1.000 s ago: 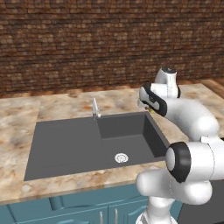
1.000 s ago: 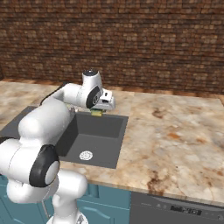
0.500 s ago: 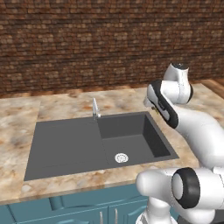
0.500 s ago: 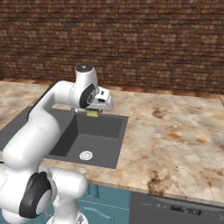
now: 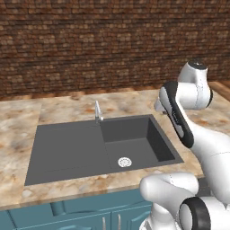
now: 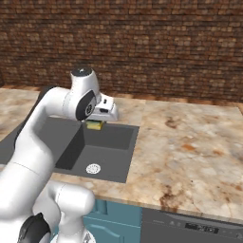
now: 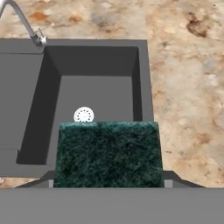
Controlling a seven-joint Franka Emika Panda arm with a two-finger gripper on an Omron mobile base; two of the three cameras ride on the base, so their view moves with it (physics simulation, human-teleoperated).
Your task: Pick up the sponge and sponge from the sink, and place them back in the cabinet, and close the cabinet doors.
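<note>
I see my gripper (image 6: 95, 126) raised above the sink's (image 6: 111, 174) far edge, clamped on a sponge (image 6: 95, 125). From the right base camera the sponge's yellow body shows just under the white hand. Looking along the gripper, its dark green face (image 7: 108, 155) sits between the fingers, over the deep basin with its white drain (image 7: 83, 115). The faucet (image 5: 97, 111) stands at the sink's back rim.

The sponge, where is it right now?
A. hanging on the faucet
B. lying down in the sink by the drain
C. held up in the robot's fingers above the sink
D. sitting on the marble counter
C: the sponge sits clamped in the gripper up over the sink, its green face toward the hand camera and the drain far beneath it.
</note>
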